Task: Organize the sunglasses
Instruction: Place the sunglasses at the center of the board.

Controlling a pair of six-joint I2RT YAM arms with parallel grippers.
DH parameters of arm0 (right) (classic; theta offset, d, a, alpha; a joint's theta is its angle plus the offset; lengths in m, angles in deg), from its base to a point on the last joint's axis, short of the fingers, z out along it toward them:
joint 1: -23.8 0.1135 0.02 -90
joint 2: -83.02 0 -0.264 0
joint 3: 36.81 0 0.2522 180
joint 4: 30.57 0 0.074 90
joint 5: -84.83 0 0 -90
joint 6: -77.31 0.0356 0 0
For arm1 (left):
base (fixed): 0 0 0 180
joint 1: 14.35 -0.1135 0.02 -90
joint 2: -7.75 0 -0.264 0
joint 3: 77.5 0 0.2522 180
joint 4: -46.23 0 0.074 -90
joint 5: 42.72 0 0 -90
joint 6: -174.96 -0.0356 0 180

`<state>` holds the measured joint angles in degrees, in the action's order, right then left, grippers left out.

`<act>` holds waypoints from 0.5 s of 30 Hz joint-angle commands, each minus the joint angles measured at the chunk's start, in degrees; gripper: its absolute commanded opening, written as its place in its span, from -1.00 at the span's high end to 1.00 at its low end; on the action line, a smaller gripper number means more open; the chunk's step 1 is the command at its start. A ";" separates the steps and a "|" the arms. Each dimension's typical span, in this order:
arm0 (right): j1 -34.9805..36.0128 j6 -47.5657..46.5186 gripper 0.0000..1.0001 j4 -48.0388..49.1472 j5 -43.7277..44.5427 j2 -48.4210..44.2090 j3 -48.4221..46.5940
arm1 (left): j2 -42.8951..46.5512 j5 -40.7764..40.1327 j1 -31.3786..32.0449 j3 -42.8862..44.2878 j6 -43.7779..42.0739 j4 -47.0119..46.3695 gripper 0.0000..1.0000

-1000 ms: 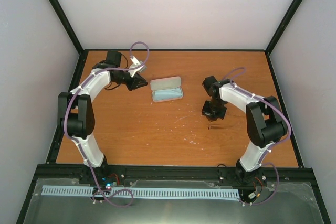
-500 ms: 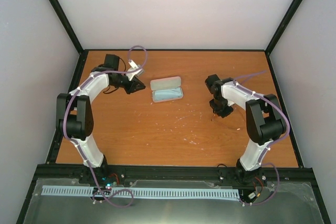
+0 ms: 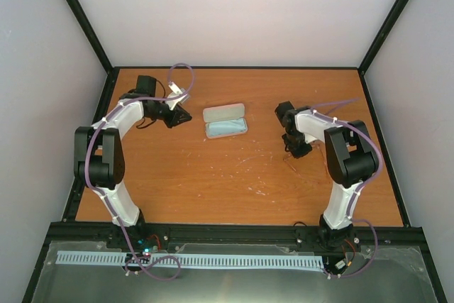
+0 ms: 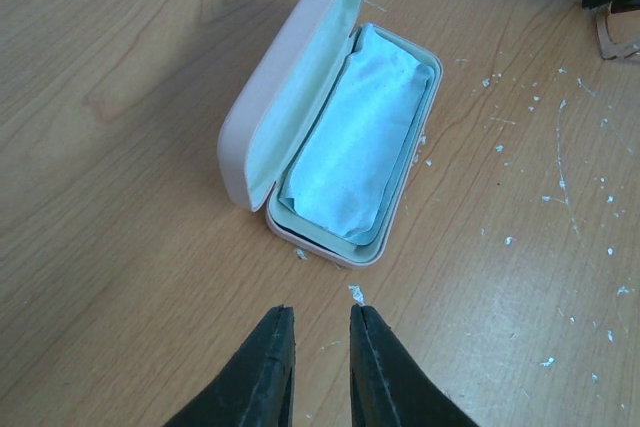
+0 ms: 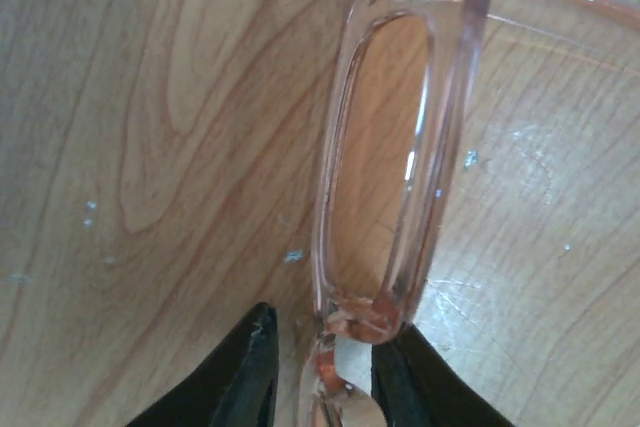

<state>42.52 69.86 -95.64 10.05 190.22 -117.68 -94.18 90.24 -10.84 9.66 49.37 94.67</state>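
Right arm's elbow swung inward while the right gripper (image 5: 325, 332) sat slightly open around the sunglasses (image 5: 330, 177), right of the frame's middle; squeezing the nose part gently looked best.

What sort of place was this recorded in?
Most likely a lab robot test cell: a wooden table boxed in by plain white panels and black frame posts, with the left arm and right arm bolted at its near edge.
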 commanded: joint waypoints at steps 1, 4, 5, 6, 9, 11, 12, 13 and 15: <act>-0.53 -2.09 0.29 1.16 -0.19 0.26 -1.90 | 2.17 -0.66 -0.43 0.16 -1.67 -1.54 0.65; -0.53 -4.80 -0.13 -0.48 -0.62 -2.14 -2.93 | 2.09 -0.57 -0.43 0.14 -1.60 -1.54 0.65; -0.53 -5.74 -0.20 -1.63 -0.90 -3.22 -3.46 | 1.99 -0.56 -0.43 0.18 -1.69 -1.54 0.65; -0.48 -6.52 -0.26 -3.16 -1.24 -4.28 -3.91 | 1.89 -0.57 -0.45 0.18 -1.86 -1.62 0.65; -0.37 -9.79 -0.34 -7.79 -2.22 -8.71 -5.39 | 1.70 -0.97 -0.50 0.40 -2.45 -1.46 0.65; 0.12 -12.99 -0.36 -10.41 -1.55 -12.66 -6.54 | 1.56 -1.31 -0.52 0.58 -2.92 -1.40 0.64; 0.23 -15.51 -0.37 -10.84 -0.99 -15.03 -6.95 | 1.40 -1.52 -0.59 0.71 -3.04 -1.37 0.65; 0.21 -18.88 -0.37 -10.51 -0.13 -17.21 -7.11 | 1.28 -1.68 -0.65 0.89 -3.31 -1.25 0.64; 0.18 -30.79 -0.37 -5.71 1.59 -22.07 -5.93 | 0.99 -1.89 -0.68 1.46 -3.78 -0.94 0.65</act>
<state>42.60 56.48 -102.49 8.04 176.99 -122.86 -94.16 88.63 -10.90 9.58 47.90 94.25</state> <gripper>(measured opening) 0.685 0.177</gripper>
